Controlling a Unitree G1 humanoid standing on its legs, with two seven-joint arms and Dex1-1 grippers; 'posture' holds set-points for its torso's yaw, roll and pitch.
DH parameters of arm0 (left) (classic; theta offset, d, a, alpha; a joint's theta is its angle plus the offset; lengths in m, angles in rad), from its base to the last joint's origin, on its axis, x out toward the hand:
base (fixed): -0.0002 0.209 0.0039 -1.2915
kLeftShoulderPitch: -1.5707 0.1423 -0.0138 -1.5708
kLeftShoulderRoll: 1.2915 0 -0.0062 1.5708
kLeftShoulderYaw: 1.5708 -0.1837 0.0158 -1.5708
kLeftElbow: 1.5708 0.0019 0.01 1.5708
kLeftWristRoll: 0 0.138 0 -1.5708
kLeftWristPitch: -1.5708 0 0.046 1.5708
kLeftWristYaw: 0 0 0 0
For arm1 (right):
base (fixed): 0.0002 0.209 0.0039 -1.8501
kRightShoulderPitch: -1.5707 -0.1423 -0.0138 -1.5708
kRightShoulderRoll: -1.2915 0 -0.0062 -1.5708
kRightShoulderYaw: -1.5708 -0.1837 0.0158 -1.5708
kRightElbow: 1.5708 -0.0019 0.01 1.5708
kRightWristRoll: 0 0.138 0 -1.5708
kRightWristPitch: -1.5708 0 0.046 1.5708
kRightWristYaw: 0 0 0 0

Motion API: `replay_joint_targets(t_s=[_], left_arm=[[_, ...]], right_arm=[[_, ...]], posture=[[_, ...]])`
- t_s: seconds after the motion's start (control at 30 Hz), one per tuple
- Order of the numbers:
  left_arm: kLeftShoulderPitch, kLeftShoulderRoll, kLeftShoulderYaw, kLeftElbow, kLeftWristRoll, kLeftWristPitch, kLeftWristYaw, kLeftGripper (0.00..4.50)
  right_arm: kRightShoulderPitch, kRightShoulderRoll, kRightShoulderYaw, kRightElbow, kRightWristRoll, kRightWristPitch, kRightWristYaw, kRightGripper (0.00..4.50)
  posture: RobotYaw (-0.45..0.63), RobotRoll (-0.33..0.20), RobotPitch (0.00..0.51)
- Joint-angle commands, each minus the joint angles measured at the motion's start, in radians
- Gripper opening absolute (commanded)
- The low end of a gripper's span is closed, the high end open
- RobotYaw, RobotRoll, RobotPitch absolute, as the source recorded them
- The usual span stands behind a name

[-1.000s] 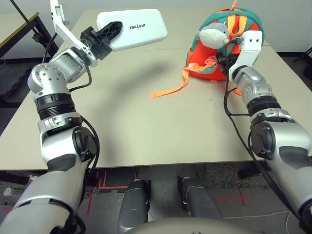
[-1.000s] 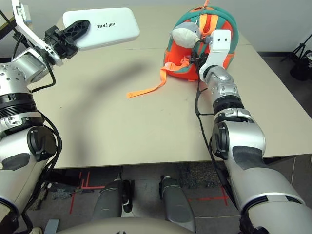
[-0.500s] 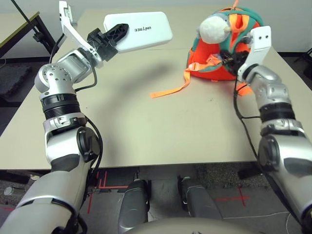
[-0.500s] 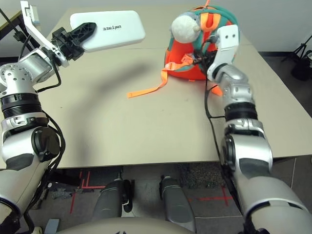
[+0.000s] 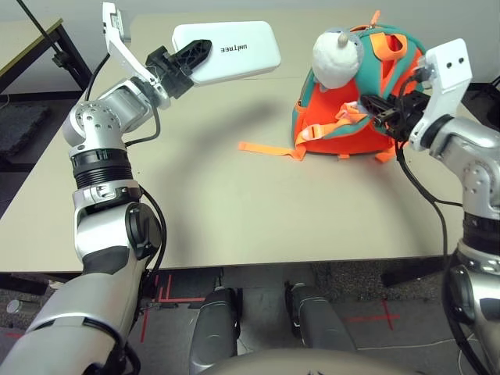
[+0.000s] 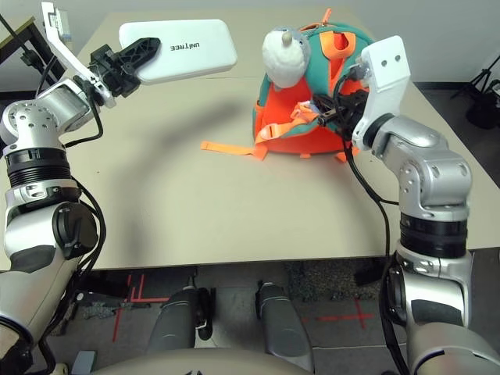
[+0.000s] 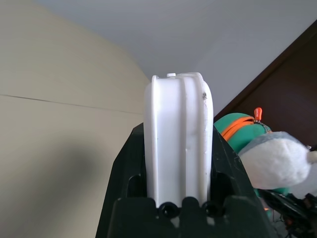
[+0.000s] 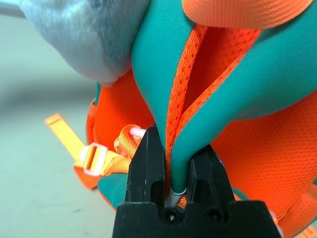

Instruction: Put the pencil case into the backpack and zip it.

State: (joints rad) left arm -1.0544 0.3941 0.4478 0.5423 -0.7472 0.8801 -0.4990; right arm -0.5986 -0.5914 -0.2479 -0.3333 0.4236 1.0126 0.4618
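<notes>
White pencil case (image 5: 234,51) sat clamped in the left fingers (image 5: 187,57) above the tabletop (image 5: 234,203); right fingers (image 8: 148,163) pinched the backpack (image 5: 344,125) straps.

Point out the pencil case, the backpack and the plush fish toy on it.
pencil case (image 5: 234,51), left eye view, middle of its white lid beside the lettering.
backpack (image 5: 344,137), left eye view, orange front panel near the table.
plush fish toy (image 6: 284,55), right eye view, its grey-white body against the top of the backpack.
</notes>
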Motion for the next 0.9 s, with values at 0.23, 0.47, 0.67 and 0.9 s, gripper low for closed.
replay_joint_targets(t_s=[0.23, 0.47, 0.67, 0.9], left_arm=[[-0.058, -0.001, -0.029, 0.06, 0.01, -0.041, -0.055, 1.29], [-0.068, 0.0, -0.041, 0.075, 0.011, -0.051, -0.071, 1.29], [-0.07, 0.027, -0.075, 0.058, 0.024, -0.046, -0.131, 1.29], [-0.097, 0.093, -0.168, 0.05, 0.072, -0.108, -0.332, 1.29]], right_arm=[[-0.01, -0.064, -0.063, -0.153, 0.108, 0.111, -0.011, 0.26], [0.167, -0.002, -0.022, -0.107, 0.065, 0.003, -0.04, 0.26], [0.228, 0.037, 0.023, -0.019, 0.012, -0.124, -0.053, 0.26], [0.248, 0.048, 0.054, 0.057, -0.01, -0.203, -0.039, 0.26]], posture=[[-0.24, 0.0, 0.105], [-0.23, 0.0, 0.101], [-0.23, 0.0, 0.101], [-0.22, 0.0, 0.099]])
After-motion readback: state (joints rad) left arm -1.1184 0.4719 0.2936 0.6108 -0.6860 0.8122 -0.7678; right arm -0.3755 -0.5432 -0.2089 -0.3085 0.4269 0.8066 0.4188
